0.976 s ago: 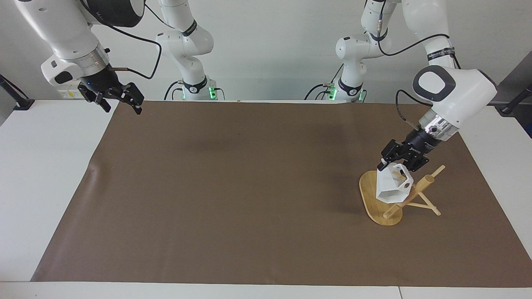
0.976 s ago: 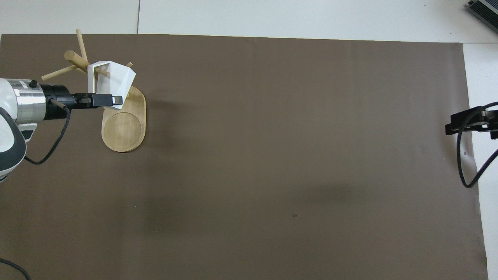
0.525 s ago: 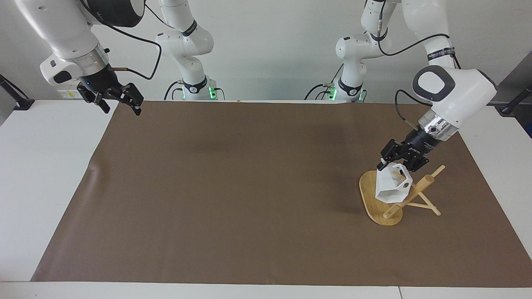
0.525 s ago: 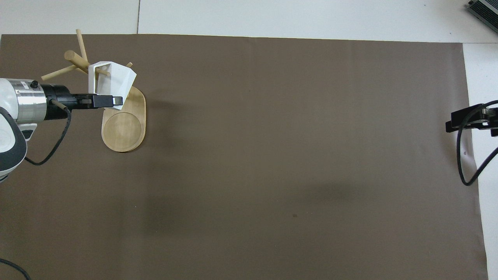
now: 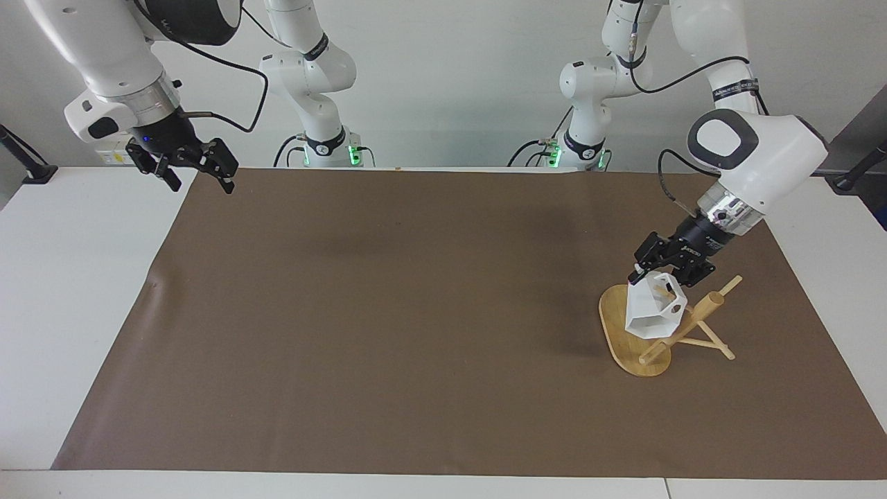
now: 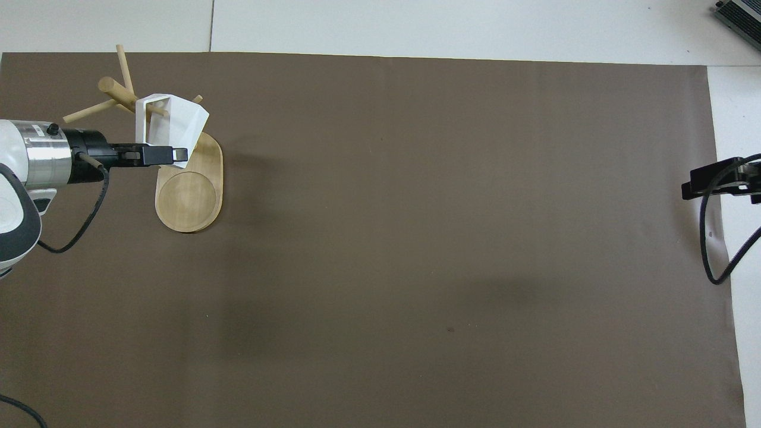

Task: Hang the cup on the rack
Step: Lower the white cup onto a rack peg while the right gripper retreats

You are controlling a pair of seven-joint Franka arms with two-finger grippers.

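Observation:
The white faceted cup (image 5: 650,315) sits on the bamboo rack (image 5: 701,313), with a thin peg (image 6: 156,110) poking into it above the oval base (image 5: 617,326). My left gripper (image 5: 639,274) is shut on the cup's upper edge, on the side toward the robots. In the overhead view the left gripper (image 6: 178,156) reaches in over the base (image 6: 189,199) and meets the cup (image 6: 178,122). My right gripper (image 5: 199,179) hangs open and holds nothing, over the mat's corner at the right arm's end; only its tip (image 6: 692,187) shows from overhead.
A brown mat (image 5: 416,333) covers most of the white table (image 5: 62,312). The rack's post (image 6: 116,92) and its other pegs stick out toward the left arm's end of the table. A cable loops below the right gripper.
The left gripper and the cup have stayed in place. The right gripper has barely moved.

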